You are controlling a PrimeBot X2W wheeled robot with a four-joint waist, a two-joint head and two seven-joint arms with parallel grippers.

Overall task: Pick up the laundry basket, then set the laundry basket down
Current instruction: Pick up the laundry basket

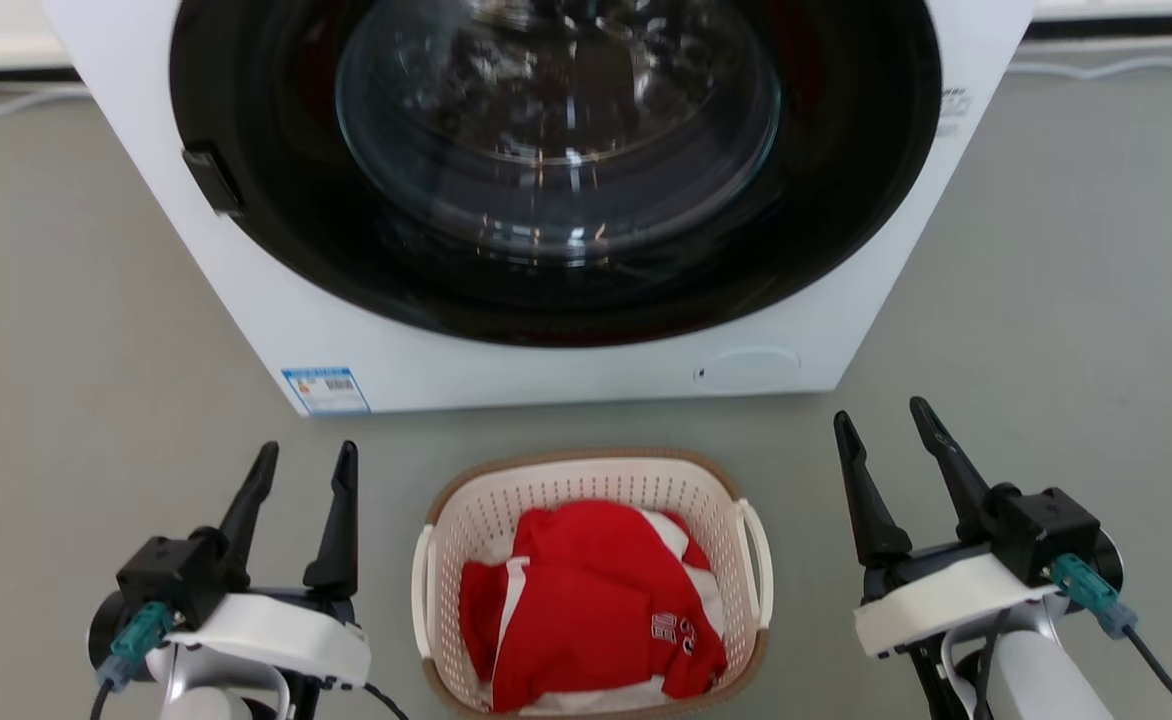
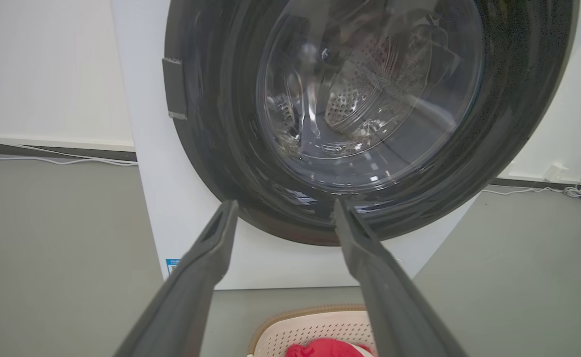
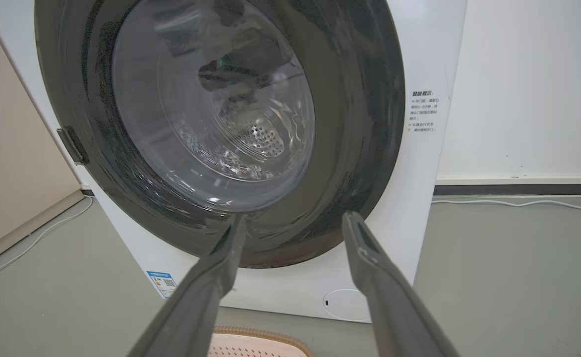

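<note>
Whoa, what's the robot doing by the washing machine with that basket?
Nothing is being held yet. The laundry basket sits on the grey floor right in front of the washing machine, with a red garment inside it. The robot's left gripper and right gripper are both open, one on each side of the basket, and neither touches it.

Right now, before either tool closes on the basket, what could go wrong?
1. The left tool and right tool are open beside the laundry basket, off its handles. Those white loops hug the walls, so a finger may miss and shove the basket.
2. The basket sits close in front of the washing machine; a lift swinging forward could hit its front.
3. A one-sided grip would tilt it and might spill the red garment.
</note>
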